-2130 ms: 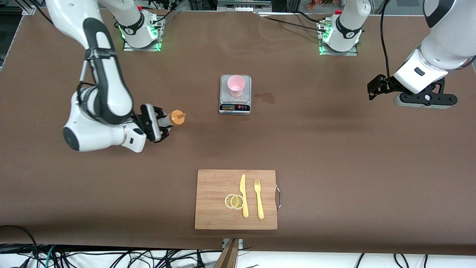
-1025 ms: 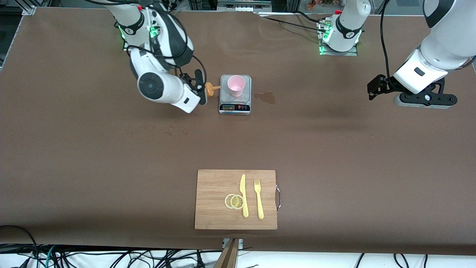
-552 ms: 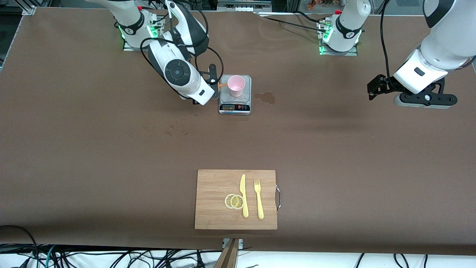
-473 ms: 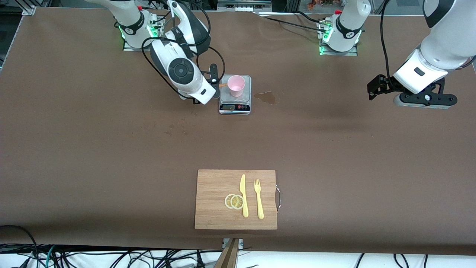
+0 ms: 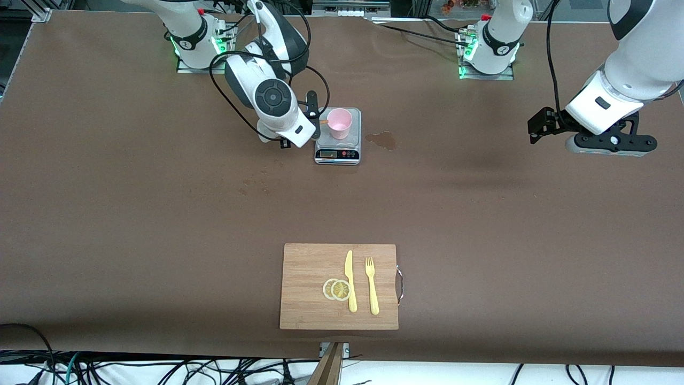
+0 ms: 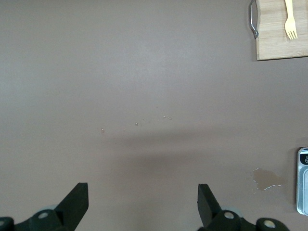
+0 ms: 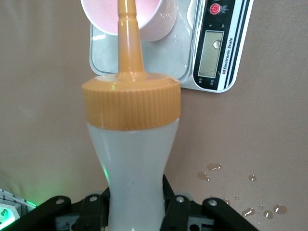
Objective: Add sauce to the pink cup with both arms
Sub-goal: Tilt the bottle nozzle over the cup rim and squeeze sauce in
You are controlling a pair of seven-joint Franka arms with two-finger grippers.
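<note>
The pink cup (image 5: 339,123) stands on a small digital scale (image 5: 337,153). My right gripper (image 5: 312,115) is shut on the whitish squeeze bottle (image 7: 135,168) with an orange cap (image 7: 131,103). The bottle is tipped and its orange nozzle (image 7: 128,29) points at the cup's mouth (image 7: 139,14); the nozzle also shows in the front view (image 5: 323,122). My left gripper (image 5: 539,128) is open and empty, and waits in the air over the left arm's end of the table; its fingertips (image 6: 77,204) frame bare table.
A wet stain (image 5: 382,139) lies beside the scale toward the left arm's end. A wooden cutting board (image 5: 304,299) with lemon slices (image 5: 336,289), a yellow knife (image 5: 350,280) and fork (image 5: 371,286) lies near the front edge. Droplets (image 7: 240,202) dot the table.
My right arm carried the bottle from the right arm's end of the table to the scale and brought the nozzle to the cup's rim. The left arm has not moved.
</note>
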